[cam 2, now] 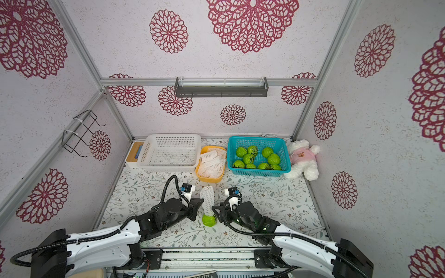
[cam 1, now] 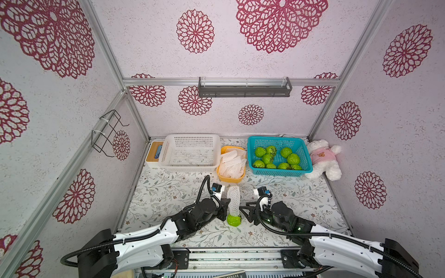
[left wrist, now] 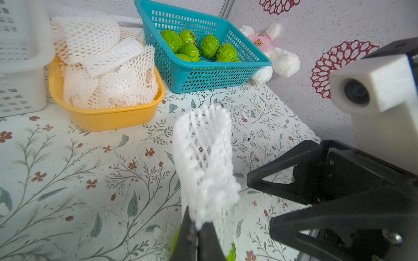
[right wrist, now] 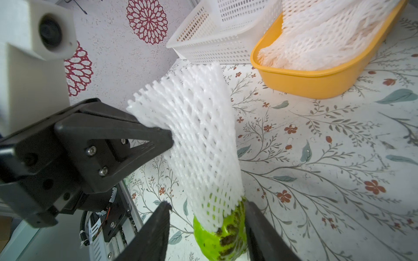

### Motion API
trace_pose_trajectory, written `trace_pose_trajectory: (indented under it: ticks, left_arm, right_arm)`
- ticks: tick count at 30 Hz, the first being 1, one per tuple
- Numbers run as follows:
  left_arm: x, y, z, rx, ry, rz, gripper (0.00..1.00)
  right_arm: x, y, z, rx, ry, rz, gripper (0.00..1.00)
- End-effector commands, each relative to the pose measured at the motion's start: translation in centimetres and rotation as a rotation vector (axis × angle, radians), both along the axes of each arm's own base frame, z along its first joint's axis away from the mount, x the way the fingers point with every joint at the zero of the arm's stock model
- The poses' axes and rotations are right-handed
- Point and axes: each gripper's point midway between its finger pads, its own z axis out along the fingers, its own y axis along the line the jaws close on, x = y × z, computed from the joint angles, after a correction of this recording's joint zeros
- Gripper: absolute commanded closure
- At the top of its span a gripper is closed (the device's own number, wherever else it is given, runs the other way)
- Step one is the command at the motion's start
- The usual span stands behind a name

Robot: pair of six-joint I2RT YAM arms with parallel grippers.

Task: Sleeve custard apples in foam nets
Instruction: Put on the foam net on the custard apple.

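Where the two arms met, low in the centre of both top views, one net (cam 1: 233,199) had its long axis running up and down the frame. Its free end pointed up toward the baskets and its mouth pointed down toward the robot. That mouth was stretched over the upper part of a fruit (cam 1: 234,220), and the rest of the fruit poked out bare and green below the mesh. Whether the fruit rested on the bench (cam 1: 301,204) could not be told.

The left tool (right wrist: 168,141) was clenched on the net's side edge, about halfway along the tube. The right tool (right wrist: 207,204) was released, its jaws standing apart on either side of the fruit, one close against the skin and the other clear of it. Seen from the right wrist, the tube widened toward its free end.

Higher in the frame, spare nets (cam 1: 232,163) were heaped in a yellow tub (cam 1: 230,179). The tub sat between a white basket (cam 1: 165,154) and a blue basket (cam 1: 277,172) holding loose fruits (cam 1: 285,152). A plush bear (cam 1: 322,158) lay just right of the blue one.
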Motion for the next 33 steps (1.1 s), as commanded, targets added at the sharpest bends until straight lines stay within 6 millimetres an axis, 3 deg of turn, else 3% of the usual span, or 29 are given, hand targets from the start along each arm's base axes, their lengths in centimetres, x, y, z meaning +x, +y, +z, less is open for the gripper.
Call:
trace_pose_trajectory:
  ticks: [1,8,19,33]
  left_arm:
    - [-0.3,0.3,0.1,0.013,-0.001,0.003,1.0]
    - [-1.1,0.3,-0.4,0.029,0.05,-0.014,1.0]
    - [-1.7,0.8,0.1,0.0,0.08,-0.01,1.0]
    - [-2.1,-0.2,0.1,0.01,0.096,-0.044,1.0]
  right_arm:
    - [0.6,-0.3,0.6,0.009,-0.024,-0.027,0.45]
    - [0.4,-0.3,-0.5,-0.029,-0.027,-0.012,0.45]
    - [-1.5,0.4,-2.0,-0.088,-0.058,0.137,0.48]
    - [-1.7,2.5,-2.1,-0.089,-0.084,0.227,0.5]
